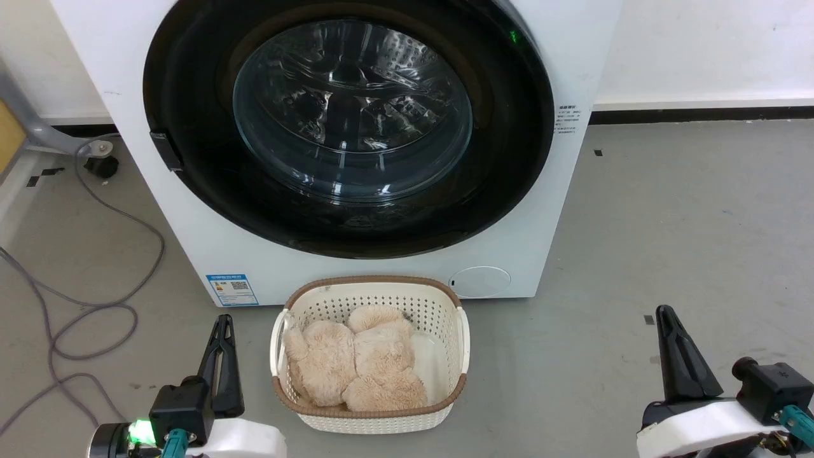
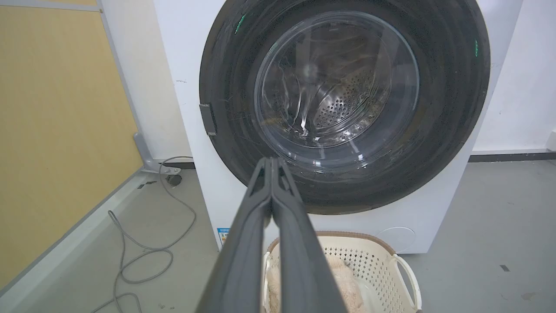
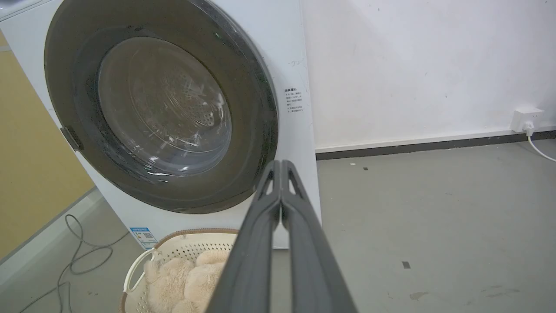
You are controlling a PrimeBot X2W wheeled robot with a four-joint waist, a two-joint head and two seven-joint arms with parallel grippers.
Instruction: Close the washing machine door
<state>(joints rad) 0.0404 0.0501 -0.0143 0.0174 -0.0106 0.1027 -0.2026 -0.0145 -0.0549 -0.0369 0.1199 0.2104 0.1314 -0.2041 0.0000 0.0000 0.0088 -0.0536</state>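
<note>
My left tool [image 2: 271, 161] and right tool [image 3: 282, 164] are pinched narrow, empty; the door [image 1: 353, 114] sits flush; my right wrist view catches a socket [image 3: 526, 118] at 3 o'clock.

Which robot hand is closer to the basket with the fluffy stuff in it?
Left. The left gripper sits just left of the basket, not touching it. The right gripper is much farther away, over the floor on the basket's right.

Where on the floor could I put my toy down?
The grey floor right of the washing machine and basket, up to the white wall, is bare. Left of the machine it is crowded: a grey cable loops there. The basket takes the spot in front.
</note>
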